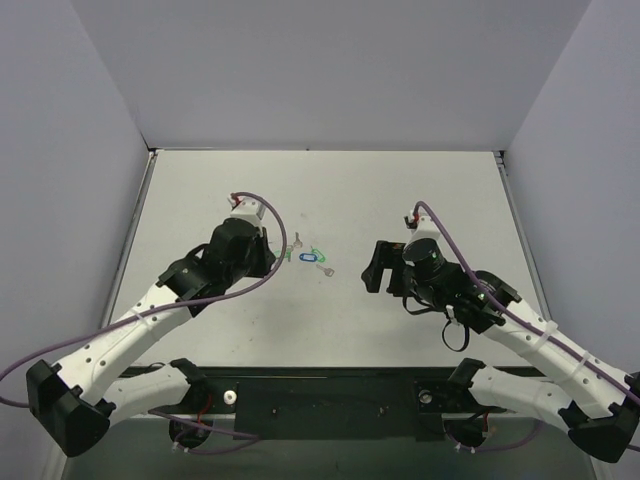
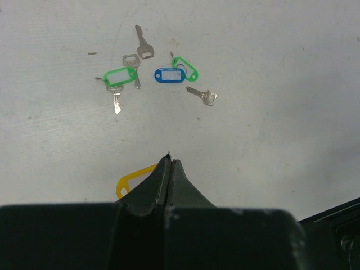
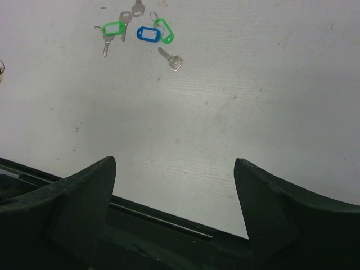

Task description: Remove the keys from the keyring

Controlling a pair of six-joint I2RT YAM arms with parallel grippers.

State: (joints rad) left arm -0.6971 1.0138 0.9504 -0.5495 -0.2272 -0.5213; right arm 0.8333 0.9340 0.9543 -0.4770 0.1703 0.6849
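two roles: your left gripper (image 2: 169, 164), jaws pressed together, covers most of the yellow-orange oblong plastic key tag (image 2: 130, 181), likely holding it up; your right gripper (image 3: 175, 166) hangs spread, free to pull.

The keyring (image 2: 130, 181) is held above the tabletop (image 2: 270, 129) by the left gripper (image 2: 169, 160). A cluster of tagged keys (image 2: 169, 75) lies at its 12 o'clock.
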